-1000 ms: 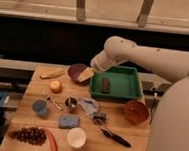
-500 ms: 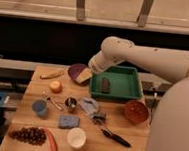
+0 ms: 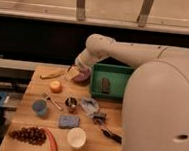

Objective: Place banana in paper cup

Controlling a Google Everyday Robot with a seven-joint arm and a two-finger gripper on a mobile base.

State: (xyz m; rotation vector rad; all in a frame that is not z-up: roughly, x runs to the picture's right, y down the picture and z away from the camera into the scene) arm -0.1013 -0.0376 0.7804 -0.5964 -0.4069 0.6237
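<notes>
Three cups stand on the wooden table (image 3: 23,117): one white paper cup (image 3: 76,137) near the front edge, one light-blue cup (image 3: 39,107) to the left of the middle, and one small metal cup (image 3: 71,104) at the centre. One banana (image 3: 52,75) lies at the far left of the table, well apart from the paper cup. The gripper (image 3: 72,75) hangs low just beside the banana's right end, over the rim of the single purple bowl (image 3: 84,80); whether it is open or closed cannot be told. One round orange fruit (image 3: 56,86) sits just in front of the banana. One green tray (image 3: 119,72) at the far right holds one dark item (image 3: 105,85). Toward the front lie one blue sponge (image 3: 68,121), one red pepper (image 3: 52,141), one cluster of dark fruit (image 3: 27,134), one crumpled grey cloth (image 3: 89,107) and one black tool (image 3: 111,136).
</notes>
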